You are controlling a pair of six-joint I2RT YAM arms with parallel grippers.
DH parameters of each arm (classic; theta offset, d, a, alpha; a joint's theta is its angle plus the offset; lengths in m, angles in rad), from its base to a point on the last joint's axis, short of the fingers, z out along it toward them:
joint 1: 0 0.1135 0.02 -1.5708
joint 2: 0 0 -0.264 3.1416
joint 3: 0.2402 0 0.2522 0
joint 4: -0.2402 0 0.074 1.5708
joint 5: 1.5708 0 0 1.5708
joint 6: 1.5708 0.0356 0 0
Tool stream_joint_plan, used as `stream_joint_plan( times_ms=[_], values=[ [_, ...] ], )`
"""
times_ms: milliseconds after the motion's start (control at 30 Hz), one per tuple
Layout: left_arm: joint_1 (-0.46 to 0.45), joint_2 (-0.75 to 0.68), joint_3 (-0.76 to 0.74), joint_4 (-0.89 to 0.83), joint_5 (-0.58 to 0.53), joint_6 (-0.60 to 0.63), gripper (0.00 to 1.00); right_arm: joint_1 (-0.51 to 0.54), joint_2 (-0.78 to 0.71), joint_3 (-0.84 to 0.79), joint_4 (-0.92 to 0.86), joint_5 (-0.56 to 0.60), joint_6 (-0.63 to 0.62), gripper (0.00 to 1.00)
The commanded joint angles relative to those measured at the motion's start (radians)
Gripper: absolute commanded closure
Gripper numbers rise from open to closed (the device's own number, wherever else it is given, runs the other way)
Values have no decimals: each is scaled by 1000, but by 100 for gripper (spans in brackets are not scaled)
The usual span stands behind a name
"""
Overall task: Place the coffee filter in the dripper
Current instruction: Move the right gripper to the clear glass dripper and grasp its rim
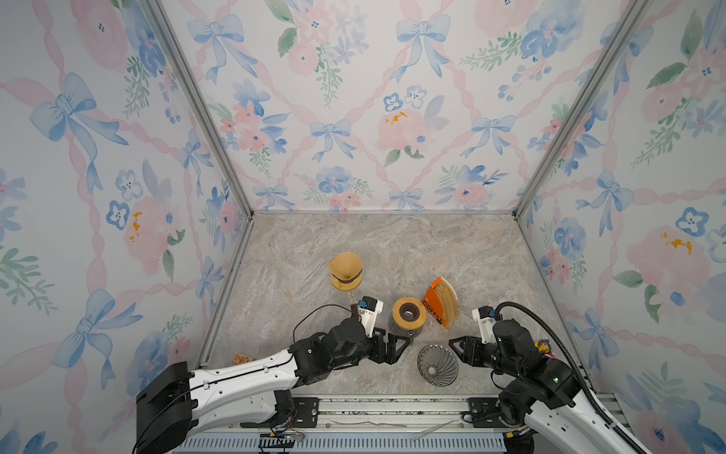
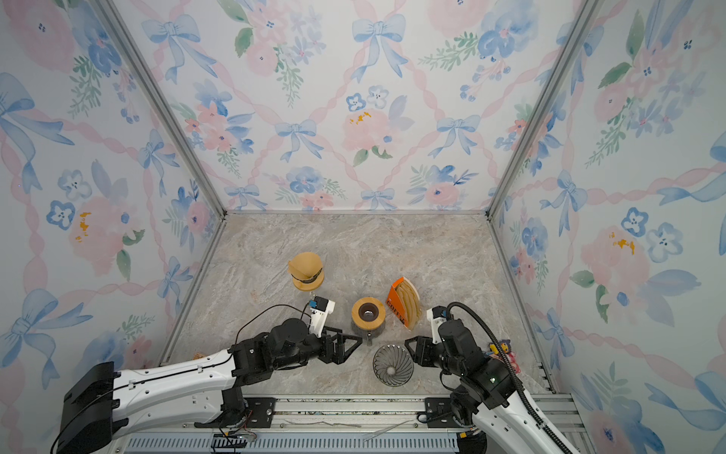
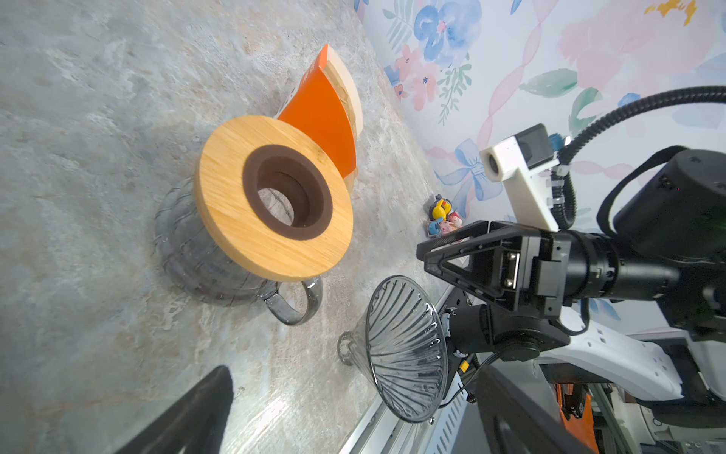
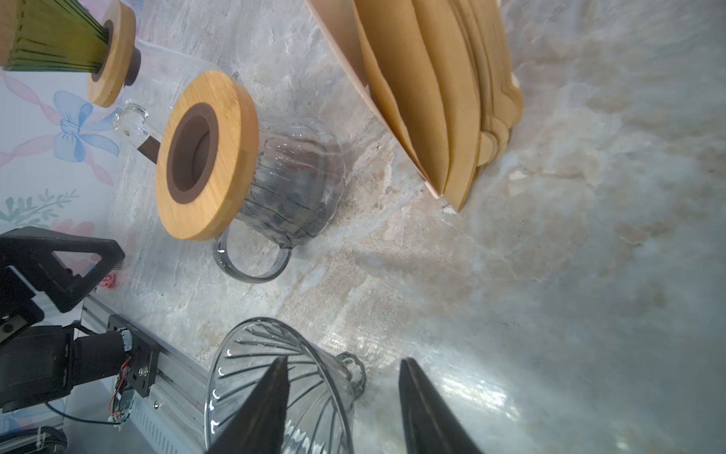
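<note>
No filter is placed yet — the filters [image 1: 448, 299] stand in their orange pack [image 1: 431, 302] on the counter [image 1: 314, 243], the dripper [image 1: 437, 365] stands empty just beside my right end effector [image 1: 452, 346], part-open and holding nothing, and my left end effector [image 1: 404, 349] gapes wide by the carafe [image 1: 397, 314].

A glass jug [image 1: 396, 330] with a round wooden lid [image 1: 409, 313] stands low in the middle of the frame on the gray stone table [image 1: 393, 243]. Small colorful toys [image 1: 543, 346] sit at the lower right, by the flowery wall [image 1: 648, 275]
</note>
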Motion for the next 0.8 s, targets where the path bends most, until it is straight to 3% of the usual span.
stream_joint_plan(
  times_ms=[0,233,767],
  values=[
    [-6,-11,-16,10,-23,-24,2,19,-15,-19,3,-40,-23,49],
    [5,5,3,-13,-33,-36,2,46,-13,-50,29,-70,-29,48],
    [103,34,9,-45,50,-77,2,77,-12,-83,58,-91,-49,57]
  ],
)
